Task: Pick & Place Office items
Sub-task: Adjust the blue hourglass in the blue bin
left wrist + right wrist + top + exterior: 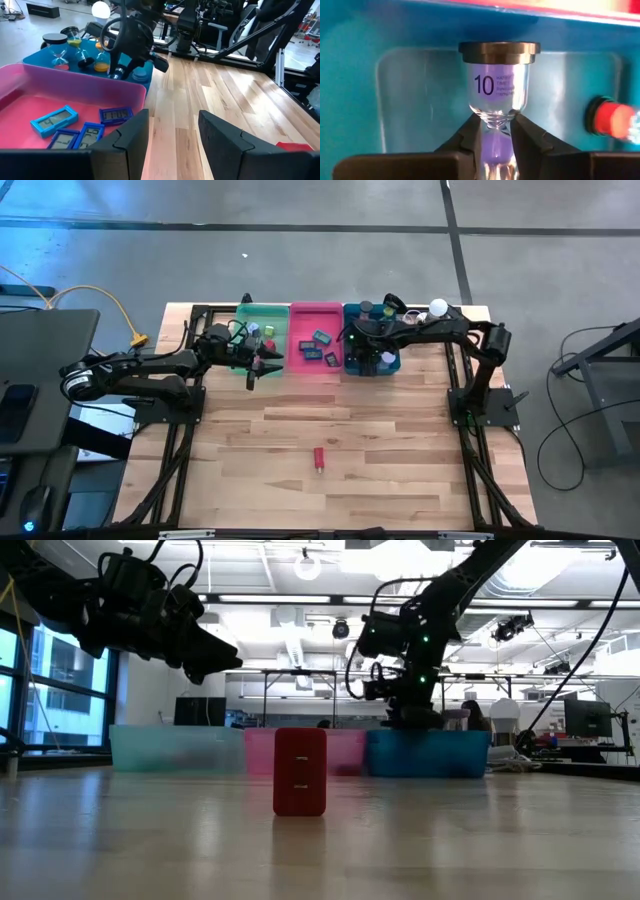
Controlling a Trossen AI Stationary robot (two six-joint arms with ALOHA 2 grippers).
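— Right gripper [496, 131]?
— In the teal tray [352, 366] at the worktop's far edge, clamped on a purple sand timer's [498, 100] waist.
— Left gripper [172, 131]?
— Fingers apart, empty, by the green tray.

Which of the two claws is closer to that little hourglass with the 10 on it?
Right. The right gripper pinches the hourglass at its waist inside the teal tray; the left gripper hovers by the green tray.
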